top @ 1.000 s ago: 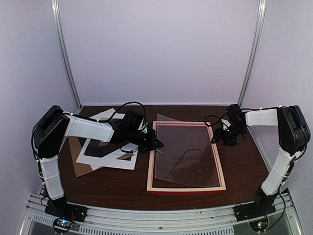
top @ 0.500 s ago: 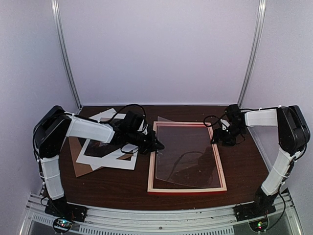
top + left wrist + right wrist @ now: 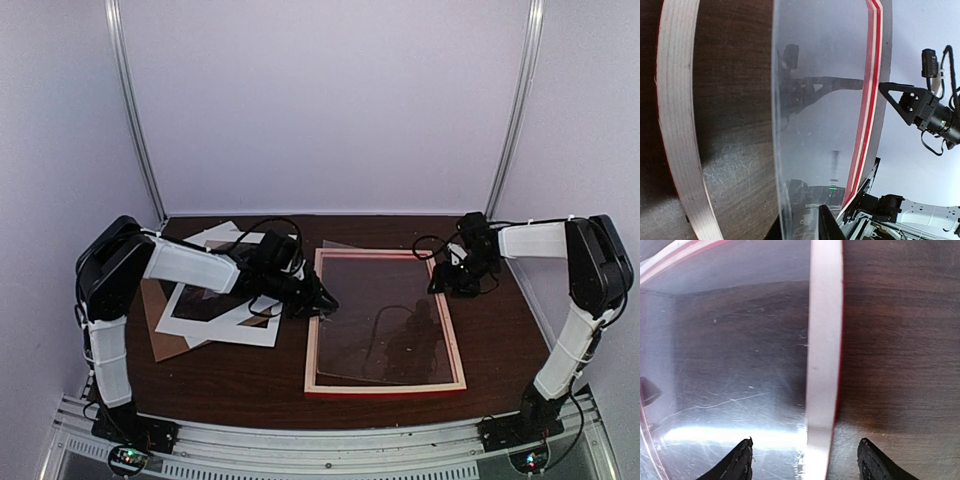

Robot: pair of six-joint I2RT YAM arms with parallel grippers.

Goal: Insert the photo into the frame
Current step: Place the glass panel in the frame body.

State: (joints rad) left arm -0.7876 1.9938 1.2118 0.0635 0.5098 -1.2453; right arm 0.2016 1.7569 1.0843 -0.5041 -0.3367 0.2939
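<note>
1. Setting: dark brown wooden table, enclosed by pale lilac walls.
2. Frame: lies flat at centre-right of the table, pale bare-wood back upward, red showing along the near outer edge.
3. Clear pane: rests over the frame's opening, slightly askew. Its far-left corner appears to overlap the far rail, so it is probably not fully seated.
4. Photo: not clearly made out. It may lie in the pile at left, where a white mat sits on a brown backing board.
5. Left gripper: at the frame's left rail. The wrist view shows a dark fingertip beside the pane's edge; whether the edge is pinched or freed cannot be told.
6. Right gripper: at the frame's far-right rail, fingertips spread wide to either side of the rail, nothing clamped.
7. Step in hand, as judged: settling the pane into the frame, before the photo goes in.
8. Next move calls for: nudging the pane square inside the rails, letting it go, then sending the left arm to the pile for the photo, which may lie there.
</note>
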